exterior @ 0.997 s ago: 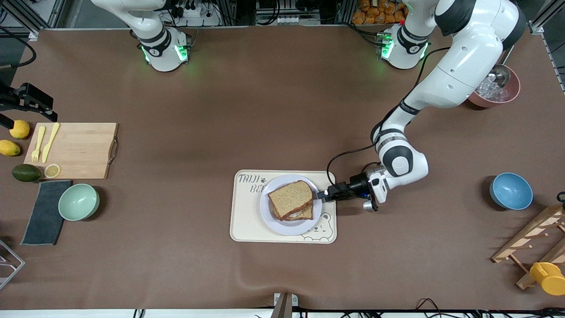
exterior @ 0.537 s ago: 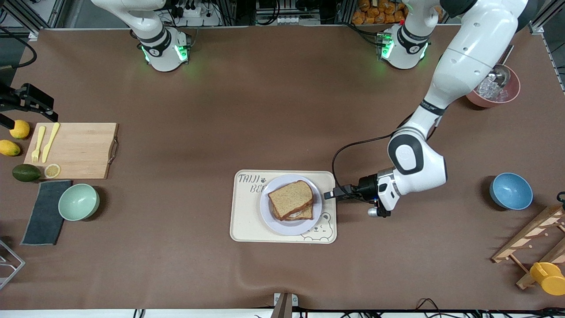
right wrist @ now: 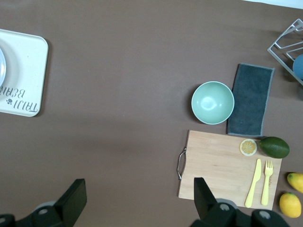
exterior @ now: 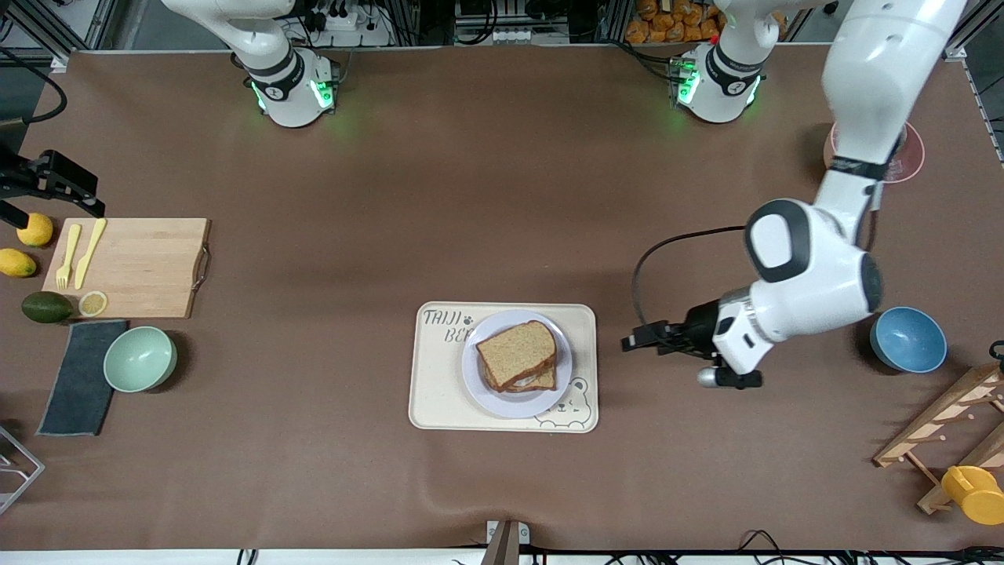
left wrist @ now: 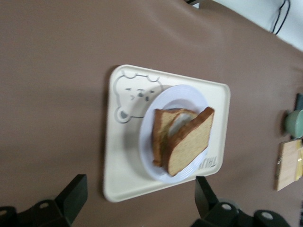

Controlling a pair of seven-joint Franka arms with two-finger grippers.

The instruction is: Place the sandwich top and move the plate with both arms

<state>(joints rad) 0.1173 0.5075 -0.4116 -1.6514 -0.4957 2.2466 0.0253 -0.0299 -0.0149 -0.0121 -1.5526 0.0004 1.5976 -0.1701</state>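
Note:
The sandwich top (exterior: 516, 350) lies on the lower slice and filling, turned a little askew, on the plate (exterior: 508, 406). The plate sits on the cream bear-printed tray (exterior: 439, 392). My left gripper (exterior: 632, 343) hovers open and empty over bare table between the tray and the blue bowl, its fingers pointing at the tray. The left wrist view shows the sandwich top (left wrist: 189, 142), the plate (left wrist: 189, 97) and the tray (left wrist: 118, 179) ahead of the left gripper (left wrist: 139, 191). My right gripper (right wrist: 139, 191) is open and empty high over the table, between the tray (right wrist: 23, 71) and the cutting board (right wrist: 218, 170).
A blue bowl (exterior: 907, 339), a wooden rack (exterior: 941, 424) and a yellow cup (exterior: 973, 494) stand at the left arm's end. The cutting board (exterior: 133, 267) with yellow cutlery, a green bowl (exterior: 140, 359), a dark cloth (exterior: 78, 377) and fruit lie at the right arm's end.
My left gripper has drawn back from the plate's edge toward the left arm's end of the table and risen, staying open. The sandwich and plate have not moved.

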